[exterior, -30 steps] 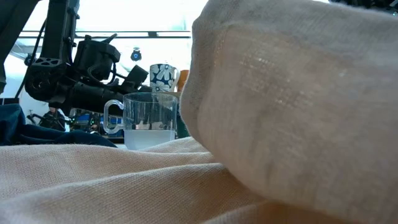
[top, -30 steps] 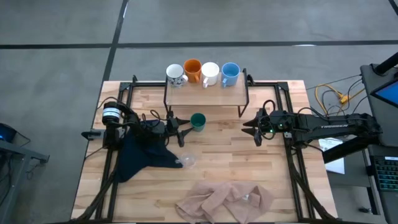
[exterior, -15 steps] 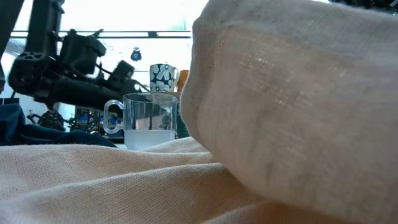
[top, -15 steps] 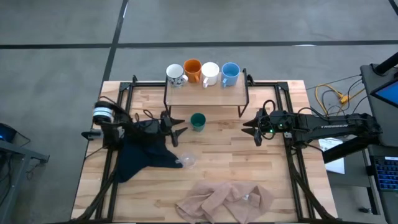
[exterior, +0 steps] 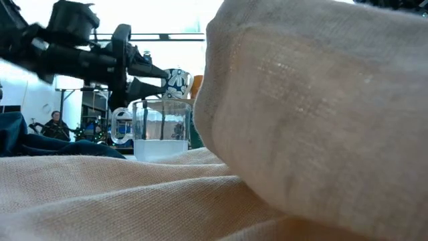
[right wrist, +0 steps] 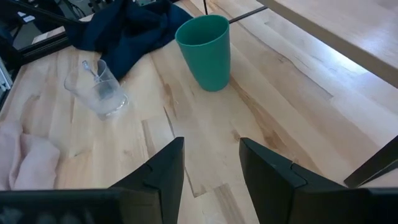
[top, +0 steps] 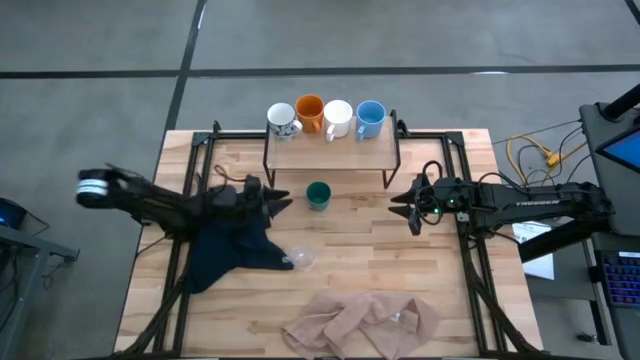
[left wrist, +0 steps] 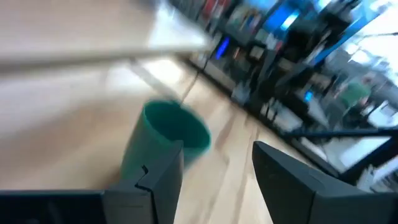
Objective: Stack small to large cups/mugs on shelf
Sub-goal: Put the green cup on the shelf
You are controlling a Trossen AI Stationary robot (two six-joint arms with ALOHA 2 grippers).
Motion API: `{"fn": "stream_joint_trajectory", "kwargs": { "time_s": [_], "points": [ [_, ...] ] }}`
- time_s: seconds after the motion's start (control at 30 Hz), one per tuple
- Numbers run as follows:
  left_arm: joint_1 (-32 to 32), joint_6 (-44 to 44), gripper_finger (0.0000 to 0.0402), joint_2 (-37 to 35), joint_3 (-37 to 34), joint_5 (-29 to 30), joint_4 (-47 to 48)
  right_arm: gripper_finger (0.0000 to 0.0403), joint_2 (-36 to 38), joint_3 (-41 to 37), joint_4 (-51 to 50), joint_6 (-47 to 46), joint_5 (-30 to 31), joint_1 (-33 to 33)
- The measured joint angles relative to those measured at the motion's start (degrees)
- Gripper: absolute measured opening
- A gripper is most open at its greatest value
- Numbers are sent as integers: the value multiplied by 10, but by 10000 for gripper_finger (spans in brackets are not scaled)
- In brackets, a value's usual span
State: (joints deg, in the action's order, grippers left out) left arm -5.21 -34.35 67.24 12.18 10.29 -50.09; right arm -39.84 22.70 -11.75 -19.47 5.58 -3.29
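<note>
Currently my left gripper (top: 283, 200) jaws apart, empty, near green mug (top: 318, 195); right gripper (top: 398, 209) apart, empty; wood tabletop (top: 400, 270).

You are looking down on a grey floor (top: 90, 60) crossed by dark seams, with a light-wood table (top: 350, 240) standing on it. To one side of the table, yellow cables (top: 535, 152) lie on the floor next to a blue screen (top: 622, 150). From table height, bright windows (exterior: 160, 17) fill the far side of the room, and a person (exterior: 55, 122) sits in the distance.
</note>
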Motion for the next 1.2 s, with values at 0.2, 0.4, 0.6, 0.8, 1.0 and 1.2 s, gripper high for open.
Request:
{"fn": "stream_joint_trajectory", "kwargs": {
  "time_s": [0.2, 0.4, 0.6, 0.8, 1.0, 1.2],
  "points": [
    [0, -61, 178, -143, 143, -4, 420, 148, 0, 0, 0, 9, 0, 0],
    [0, -73, 178, -184, 303, 40, 665, 148, 0, 0, -1, 28, 0, 0],
    [10, 8, 178, -124, 437, 20, 816, 148, 0, 0, -4, 44, -1, 0],
    [35, 241, 178, -8, 564, -30, 985, 148, 0, 0, -7, 61, -18, 0],
    [45, 469, 178, 79, 644, -48, 1088, 148, 0, 0, -16, 65, -18, 0],
    [45, 633, 178, 126, 651, -37, 1089, 148, 0, 0, -19, 66, -31, 0]
  ]
}}
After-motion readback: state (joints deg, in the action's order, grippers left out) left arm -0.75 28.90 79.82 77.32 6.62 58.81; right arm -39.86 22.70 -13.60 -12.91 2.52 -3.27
